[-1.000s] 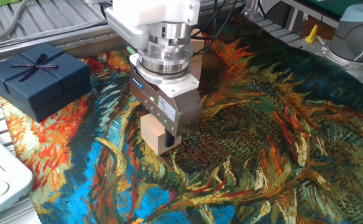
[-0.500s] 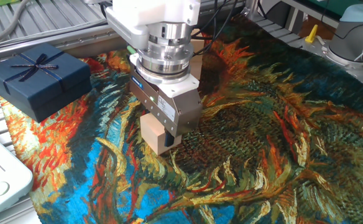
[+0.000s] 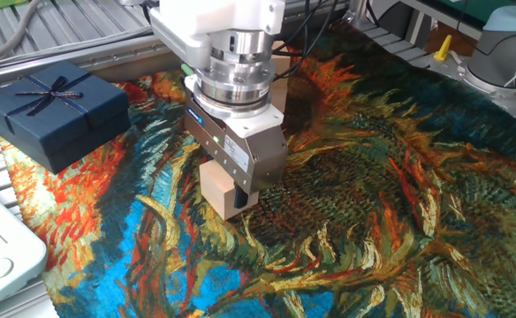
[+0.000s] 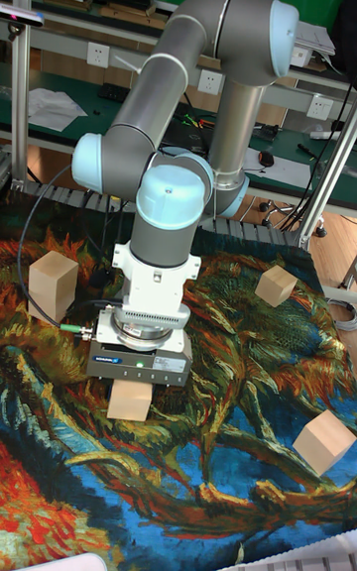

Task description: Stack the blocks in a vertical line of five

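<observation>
Nothing has moved across the last second: the claw (image 3: 237, 205) sits low over one wooden block (image 3: 217, 188) on the painted cloth of the worktop (image 3: 373, 230), its fingers straddling the cube, though whether they grip it cannot be told. Four more blocks lie apart from the claw: two stacked to its side (image 4: 53, 285), one beyond it (image 4: 276, 285), one nearer the cloth's edge (image 4: 324, 441). Stiff, light, smooth wood probably suits a squeeze on opposite flat faces. The maker's name SCHUNK shows on the claw.
</observation>
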You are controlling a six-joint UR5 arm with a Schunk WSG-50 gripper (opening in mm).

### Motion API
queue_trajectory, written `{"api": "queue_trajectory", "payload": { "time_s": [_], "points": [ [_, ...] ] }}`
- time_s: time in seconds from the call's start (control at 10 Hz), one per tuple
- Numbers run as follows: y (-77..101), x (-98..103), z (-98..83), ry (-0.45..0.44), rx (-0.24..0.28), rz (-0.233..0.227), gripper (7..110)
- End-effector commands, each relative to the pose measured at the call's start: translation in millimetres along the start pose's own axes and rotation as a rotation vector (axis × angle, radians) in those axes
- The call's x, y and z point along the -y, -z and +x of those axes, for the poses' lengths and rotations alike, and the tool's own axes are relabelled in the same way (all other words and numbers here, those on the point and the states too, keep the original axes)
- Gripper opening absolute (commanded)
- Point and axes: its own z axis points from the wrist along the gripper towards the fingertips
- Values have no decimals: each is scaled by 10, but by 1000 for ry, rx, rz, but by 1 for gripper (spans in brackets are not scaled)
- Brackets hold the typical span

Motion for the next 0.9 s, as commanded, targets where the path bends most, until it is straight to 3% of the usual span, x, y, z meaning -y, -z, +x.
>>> {"api": "queue_trajectory", "payload": {
  "time_s": [0.0,0.2,0.4,0.6,0.8],
  "points": [
    [268,-119,13,12,4,-54,22],
    [479,-76,104,71,-8,-49,22],
    [703,96,203,189,-11,14,22],
    [984,83,403,252,-19,9,22],
    [1179,154,656,328,-53,34,22]
  ]
}}
